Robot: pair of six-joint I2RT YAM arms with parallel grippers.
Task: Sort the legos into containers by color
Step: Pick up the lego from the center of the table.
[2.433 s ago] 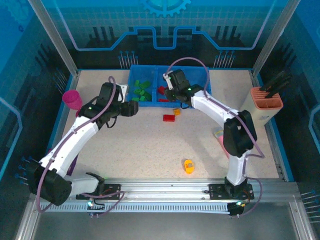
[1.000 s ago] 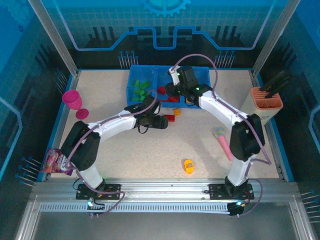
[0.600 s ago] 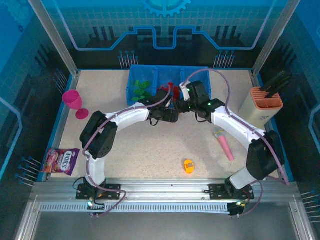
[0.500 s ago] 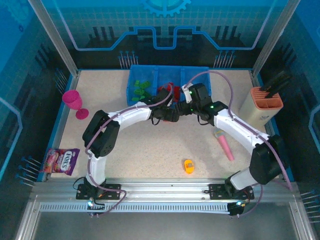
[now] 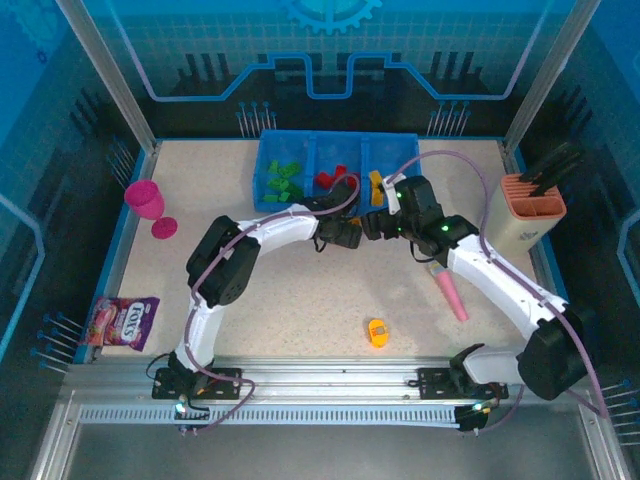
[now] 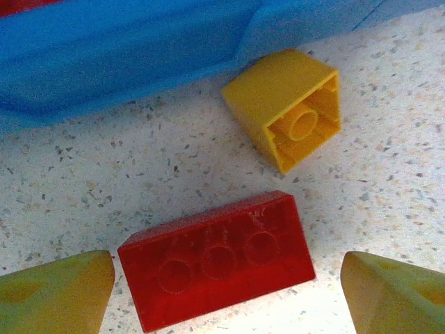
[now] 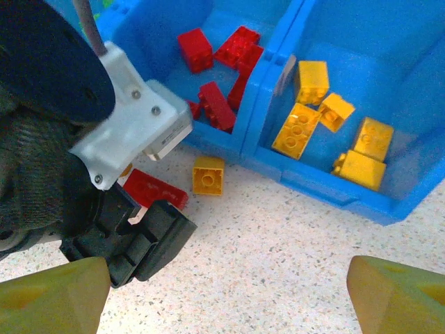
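The blue tray (image 5: 335, 150) holds green legos (image 5: 283, 178) in its left compartment, red legos (image 7: 219, 69) in the middle one and yellow legos (image 7: 334, 125) in the right one. On the table just before the tray wall (image 6: 125, 62) lie a red brick (image 6: 219, 259) and a yellow brick (image 6: 288, 108). My left gripper (image 6: 226, 292) is open, its fingertips either side of the red brick without touching it. My right gripper (image 7: 229, 299) stands open over bare table beside the left gripper (image 5: 345, 235). One rounded orange object (image 5: 377, 332) lies alone near the front.
A pink stick (image 5: 447, 290) lies right of centre. A magenta cup (image 5: 145, 197) stands at the left, a beige tool holder (image 5: 530, 205) at the right, and a candy packet (image 5: 122, 322) at the front left. Both wrists crowd together in front of the tray.
The right gripper has drawn back from over the tray to the table in front of it, jaws widening. The left gripper has reached further right to the red brick and opened.
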